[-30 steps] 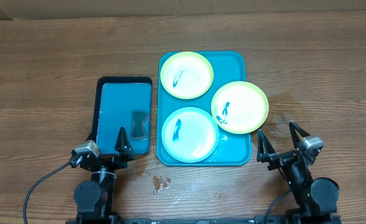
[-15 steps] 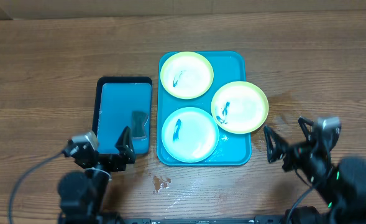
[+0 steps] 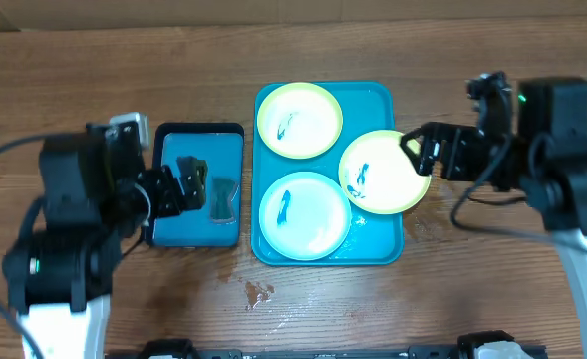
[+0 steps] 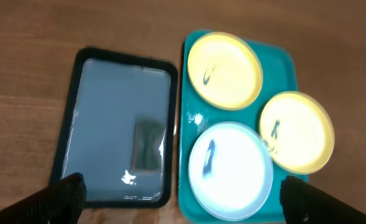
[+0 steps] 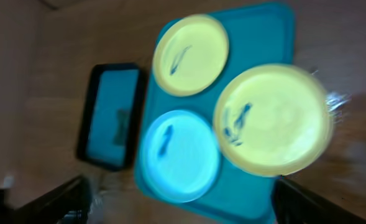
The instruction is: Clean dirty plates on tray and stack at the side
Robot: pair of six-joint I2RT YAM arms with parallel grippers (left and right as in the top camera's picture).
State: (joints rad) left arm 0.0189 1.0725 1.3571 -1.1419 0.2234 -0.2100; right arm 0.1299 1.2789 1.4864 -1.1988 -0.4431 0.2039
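Check plates: three, all smeared blue, all on tray (image 3: pixel 378 247).
- Yellow-rimmed plate (image 3: pixel 300 120): tray far end.
- Teal-rimmed plate (image 3: pixel 305 214): near end.
- Second yellow-rimmed plate (image 3: pixel 383 172): overhangs tray's right rim.

You see right tool (image 3: pixel 420 150) above that plate's right edge, jaws wide, empty. Left tool (image 3: pixel 193 184) above small tray (image 3: pixel 188 231), jaws wide, empty, just beside dark block (image 3: pixel 221 197). Both trays on desk (image 3: pixel 74 90), side by side.

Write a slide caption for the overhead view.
Three smeared plates on the teal tray; left gripper and right gripper hover open at its sides.
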